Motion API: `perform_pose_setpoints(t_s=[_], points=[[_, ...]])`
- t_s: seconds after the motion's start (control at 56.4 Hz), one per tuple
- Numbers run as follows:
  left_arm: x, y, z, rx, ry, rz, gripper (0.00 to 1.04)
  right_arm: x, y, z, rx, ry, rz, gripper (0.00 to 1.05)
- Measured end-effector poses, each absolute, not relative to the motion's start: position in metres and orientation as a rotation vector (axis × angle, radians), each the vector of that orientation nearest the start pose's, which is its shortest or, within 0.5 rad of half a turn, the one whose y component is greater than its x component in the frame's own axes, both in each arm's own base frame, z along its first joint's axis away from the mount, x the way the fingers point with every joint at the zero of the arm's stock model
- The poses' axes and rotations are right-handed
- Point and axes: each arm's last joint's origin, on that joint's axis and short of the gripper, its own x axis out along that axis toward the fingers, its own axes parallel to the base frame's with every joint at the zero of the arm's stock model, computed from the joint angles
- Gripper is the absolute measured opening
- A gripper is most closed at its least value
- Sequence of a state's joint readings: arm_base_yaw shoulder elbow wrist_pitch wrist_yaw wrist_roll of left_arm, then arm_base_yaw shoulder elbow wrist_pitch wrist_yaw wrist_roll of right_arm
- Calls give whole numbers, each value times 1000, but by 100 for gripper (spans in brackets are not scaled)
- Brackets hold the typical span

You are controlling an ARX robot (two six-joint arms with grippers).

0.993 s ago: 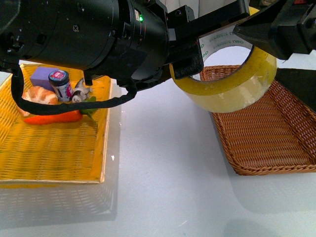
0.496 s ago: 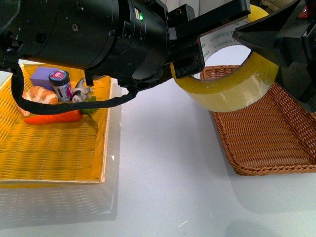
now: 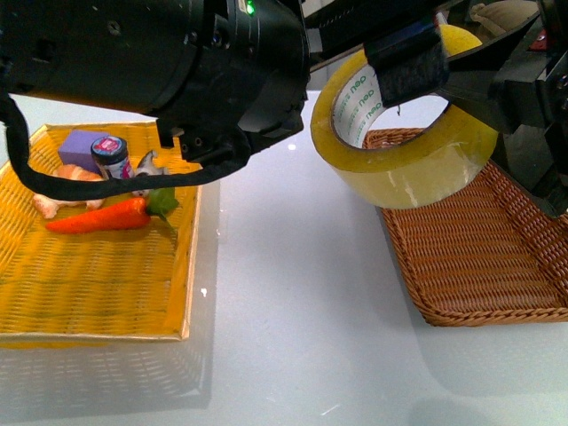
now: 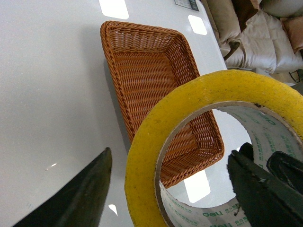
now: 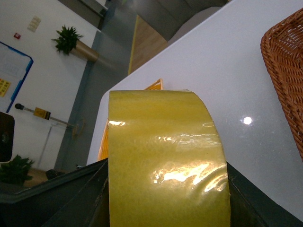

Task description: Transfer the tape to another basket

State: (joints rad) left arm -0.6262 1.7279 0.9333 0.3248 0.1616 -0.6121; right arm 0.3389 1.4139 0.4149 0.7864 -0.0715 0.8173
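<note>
Tape (image 3: 404,151) up in air, tilted on edge, in neither basket. In front view it overlaps far left corner of brown basket (image 3: 470,253).

Right gripper (image 5: 166,165) clenched on tape, one finger against each side of roll.

Left gripper (image 4: 169,153) spread open, not gripping: one finger outside roll with small gap, other finger at hole.

Yellow basket (image 3: 89,284) stands well apart on left of white table (image 3: 293,293). It holds carrot (image 3: 98,216), small jar (image 3: 111,155), purple block (image 3: 78,142).
</note>
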Motion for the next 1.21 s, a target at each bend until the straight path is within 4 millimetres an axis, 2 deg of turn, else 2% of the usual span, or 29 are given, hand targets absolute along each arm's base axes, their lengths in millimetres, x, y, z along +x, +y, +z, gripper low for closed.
perform_pose_setpoints(t_s=[0.035,0.23,0.567,0.656,0.762,0.957,1.099,1.205], points=[[289,-214,190,-460,678,-601,97,241,86,170,777,366,293,47],[284,-200,207,-403,545,-563,96,241,76,166,786,364,248,47],[267,-147,236,-338,277,-490,94,241,57,165,820,333,186,47],[252,-123,239,-217,49,-191,79,242,52,165,827,325,176,47],[228,-87,231,-96,2,-19,61,245,44,161,834,322,157,47],[200,-55,210,-25,10,-9,29,263,23,143,853,344,97,46],[184,-40,200,-17,5,-14,4,287,3,126,871,358,28,46],[173,-30,193,-13,7,-7,2,310,-11,109,889,368,-36,46]])
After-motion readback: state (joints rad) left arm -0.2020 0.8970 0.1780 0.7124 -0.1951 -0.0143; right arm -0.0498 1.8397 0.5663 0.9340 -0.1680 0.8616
